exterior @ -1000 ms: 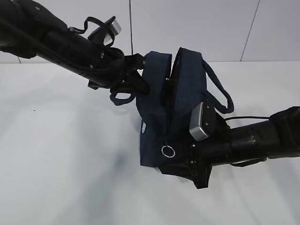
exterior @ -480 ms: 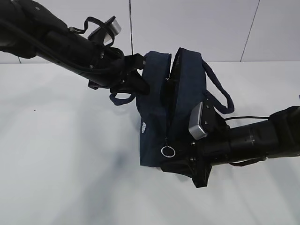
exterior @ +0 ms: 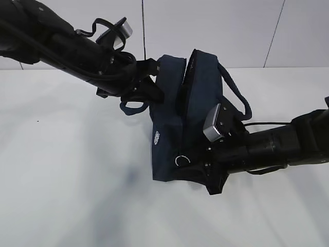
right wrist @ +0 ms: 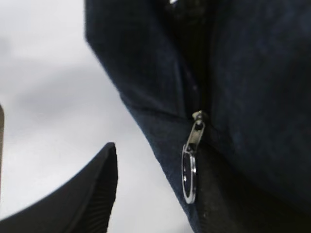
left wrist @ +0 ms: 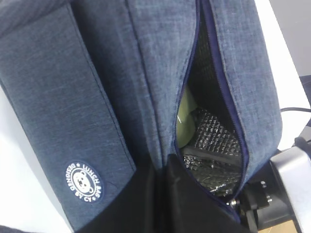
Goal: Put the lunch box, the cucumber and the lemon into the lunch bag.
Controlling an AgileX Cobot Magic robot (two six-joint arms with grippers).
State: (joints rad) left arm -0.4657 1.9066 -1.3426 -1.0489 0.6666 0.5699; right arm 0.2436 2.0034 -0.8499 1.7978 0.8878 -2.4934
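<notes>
Here we saw the lunch bag (exterior: 175, 128) standing on the desk (exterior: 72, 180), left gripper (exterior: 149, 85) clamped on its ten-o'clock edge, right gripper (exterior: 203, 172), jaws spread, beside the zipper ring (right wrist: 189, 174); it could miss.

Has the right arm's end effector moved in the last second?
Yes. The right end effector has shifted only slightly beside the lunch bag, staying at about the same height.

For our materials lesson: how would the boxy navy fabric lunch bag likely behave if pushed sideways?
The boxy navy fabric lunch bag would probably buckle, not slide stiffly: its cloth walls sag and crease. It may tip, since it already leans. The contents glimpsed through its open zipper gap probably add some weight.
</notes>
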